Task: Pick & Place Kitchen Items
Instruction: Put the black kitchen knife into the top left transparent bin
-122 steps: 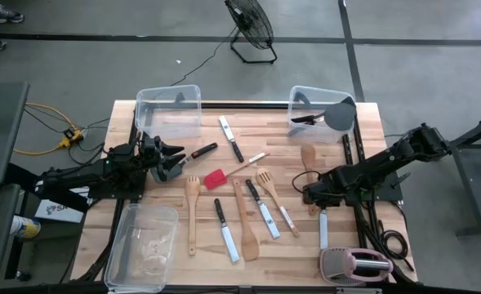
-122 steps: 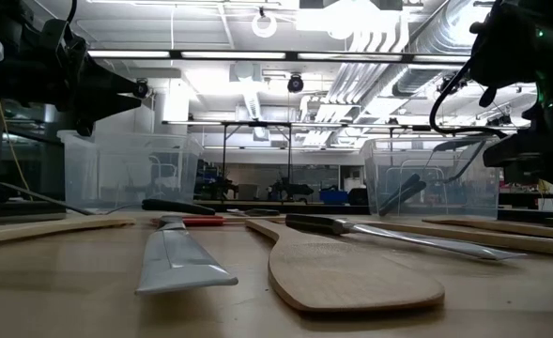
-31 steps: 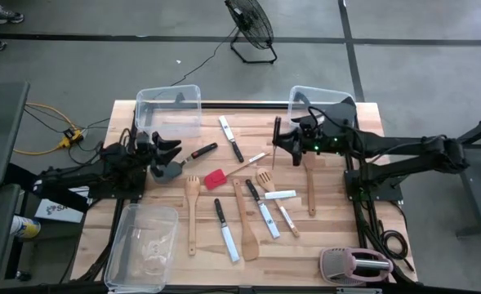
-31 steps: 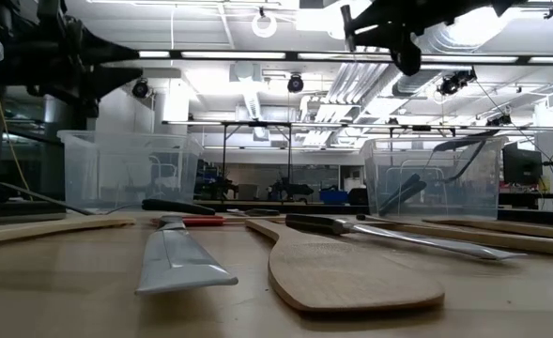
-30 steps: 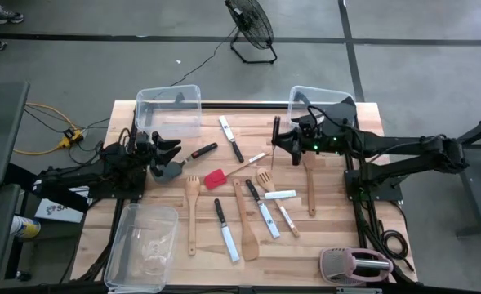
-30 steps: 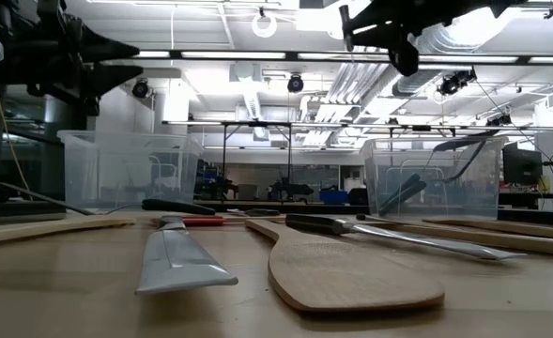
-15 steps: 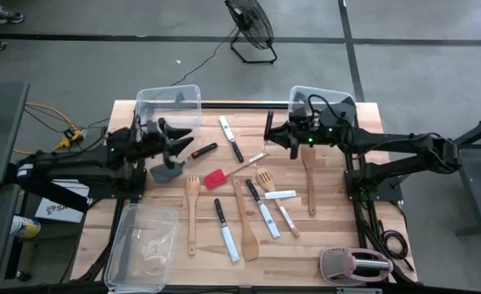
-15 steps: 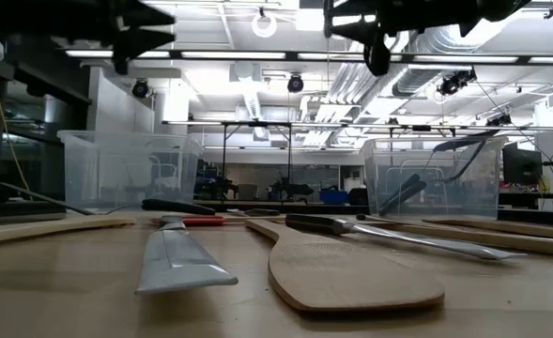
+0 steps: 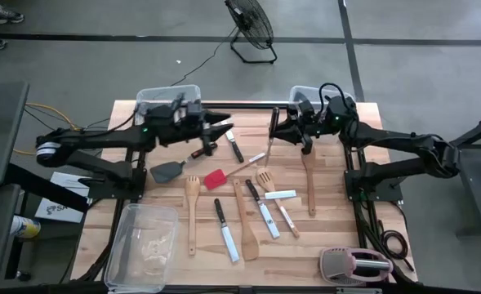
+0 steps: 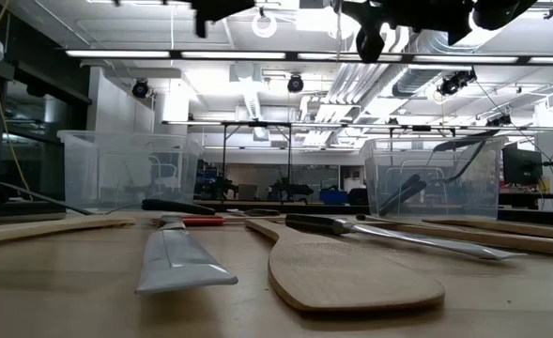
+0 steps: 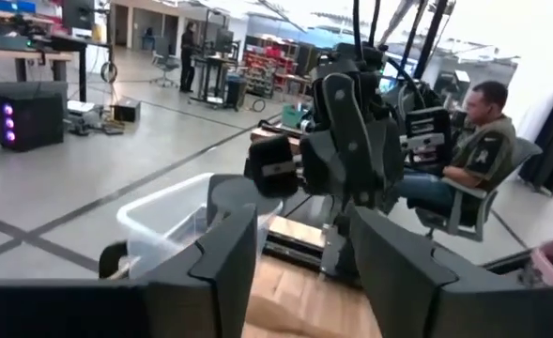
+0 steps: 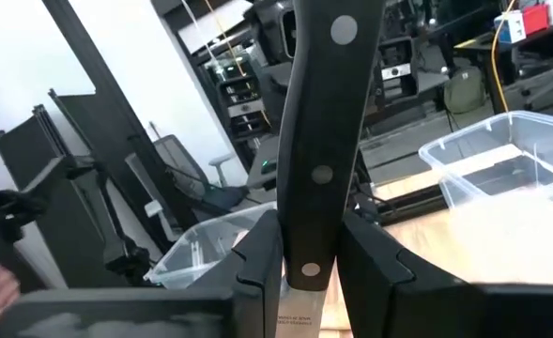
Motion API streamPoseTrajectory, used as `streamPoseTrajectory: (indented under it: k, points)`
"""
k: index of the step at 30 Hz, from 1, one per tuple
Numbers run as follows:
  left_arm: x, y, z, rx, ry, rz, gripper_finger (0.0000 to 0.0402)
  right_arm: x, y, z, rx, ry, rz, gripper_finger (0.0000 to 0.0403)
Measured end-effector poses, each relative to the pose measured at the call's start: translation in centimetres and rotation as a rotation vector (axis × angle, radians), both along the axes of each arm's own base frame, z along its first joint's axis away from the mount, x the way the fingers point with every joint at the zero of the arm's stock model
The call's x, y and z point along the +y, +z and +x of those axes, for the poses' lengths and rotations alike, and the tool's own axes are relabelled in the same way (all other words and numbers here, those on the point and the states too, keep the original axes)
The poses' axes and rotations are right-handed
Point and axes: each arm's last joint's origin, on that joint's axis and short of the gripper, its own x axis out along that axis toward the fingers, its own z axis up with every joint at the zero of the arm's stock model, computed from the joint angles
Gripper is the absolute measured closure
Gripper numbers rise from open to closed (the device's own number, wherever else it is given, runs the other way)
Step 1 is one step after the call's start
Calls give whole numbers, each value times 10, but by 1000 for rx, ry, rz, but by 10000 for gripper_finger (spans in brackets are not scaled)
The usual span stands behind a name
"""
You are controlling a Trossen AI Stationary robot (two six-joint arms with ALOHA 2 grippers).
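My right gripper (image 9: 282,131) hangs above the table's far middle, shut on a black-handled, white-bladed knife (image 9: 271,135). My left gripper (image 9: 221,125) is open and empty, high over the table facing the right gripper; its fingers show apart in the left wrist view (image 11: 299,253). Below it a black-handled knife (image 9: 232,139) and a red-and-black utensil (image 9: 203,151) lie flat on the table. A grey spatula (image 9: 167,172), a small red spatula (image 9: 216,179), wooden spoons and turners (image 9: 244,216) and more knives (image 9: 226,231) lie flat mid-table. My right gripper pinches the knife's black riveted handle (image 12: 306,246) between its two fingers, at the end next to the white blade (image 12: 293,325). The fingers lie across the knife. The knife is lifted clear of the table, its handle (image 9: 273,118) toward the far edge.
Two clear bins stand at the far edge, one on the left (image 9: 168,102) and one on the right (image 9: 322,106) with a dark spatula in it. A third clear bin (image 9: 142,249) is at the near left. A pink-and-grey toaster (image 9: 354,265) sits at the near right.
My left gripper has risen and swung toward the table's right and far edge, away from the grey spatula, which stays flat on the table. My right gripper has lifted the knife high off the table and carried it toward the far edge and left.
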Motion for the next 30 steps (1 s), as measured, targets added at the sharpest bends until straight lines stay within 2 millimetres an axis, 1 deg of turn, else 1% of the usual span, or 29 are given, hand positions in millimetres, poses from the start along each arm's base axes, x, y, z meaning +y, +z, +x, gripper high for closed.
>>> streamPoseTrajectory:
  k: [3,7,10,13,16,18,22,30]
  points:
    - [5,10,24,-1,1,3,192,-3,0,-1,1,-13,1,329]
    - [11,23,51,-3,3,3,127,-6,0,-2,0,-31,-2,329]
    - [15,27,70,37,4,-5,86,-7,-1,-2,4,-62,-6,329]
    - [18,26,88,85,5,-14,60,-8,-2,-2,12,-94,-29,329]
    - [21,27,100,114,4,-20,49,-9,-5,-2,43,-125,-27,329]
    - [22,31,106,98,4,-17,48,-10,-7,-2,59,-135,-32,329]
    - [22,35,108,88,4,-15,48,-9,-9,-2,76,-135,-48,329]
    - [22,36,108,76,-1,-41,48,-9,-10,1,65,-127,-87,329]
